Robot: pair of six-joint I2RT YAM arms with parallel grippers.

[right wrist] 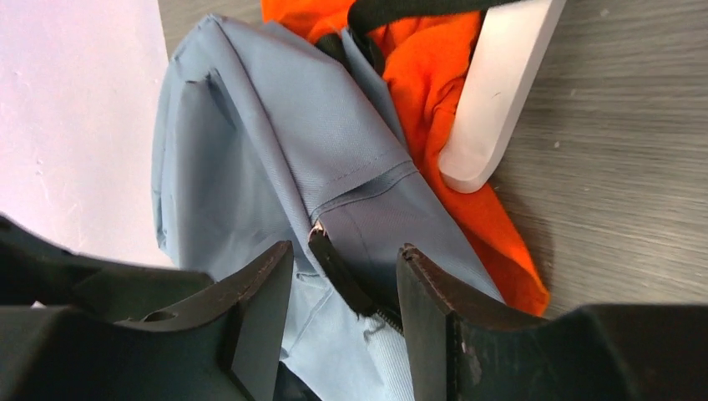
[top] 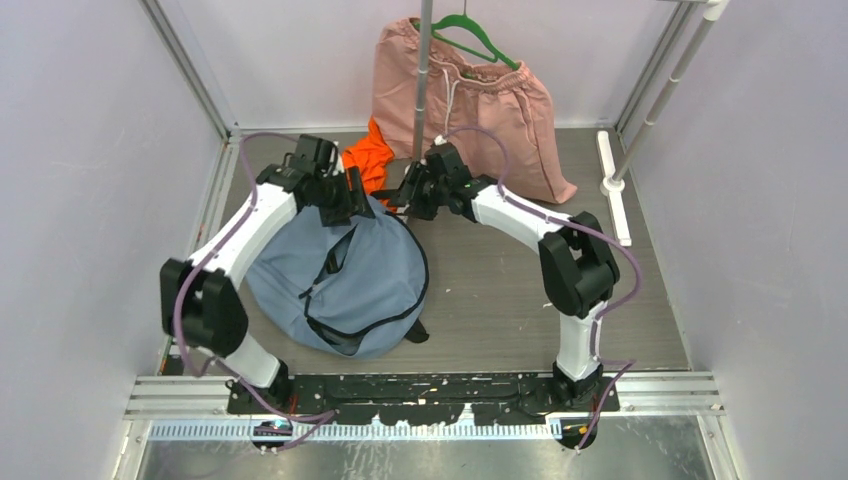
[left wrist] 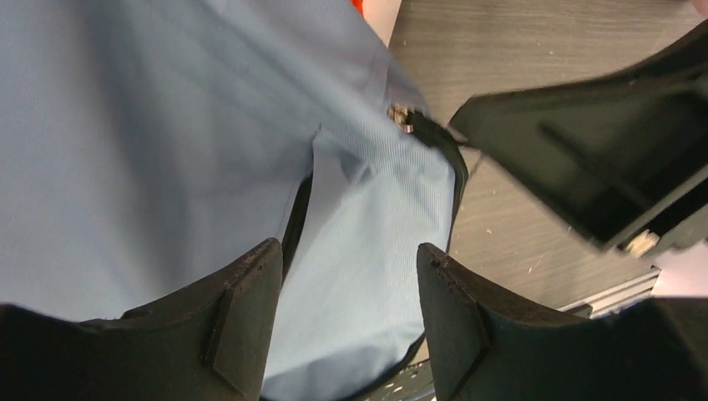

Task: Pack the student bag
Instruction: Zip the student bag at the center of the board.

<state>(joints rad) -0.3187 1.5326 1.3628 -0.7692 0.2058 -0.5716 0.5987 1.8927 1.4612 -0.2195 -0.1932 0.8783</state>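
Note:
The grey-blue student bag lies on the table left of centre, its black zipper running down the front. My left gripper is open at the bag's far top edge; in the left wrist view its fingers straddle blue fabric without pinching it. My right gripper is open at the same top edge from the right; in the right wrist view its fingers stand either side of a black zipper end tab on the bag.
An orange cloth lies just behind the bag, also in the right wrist view. Pink shorts hang on a green hanger at the back. A white stand base and pole are at the right.

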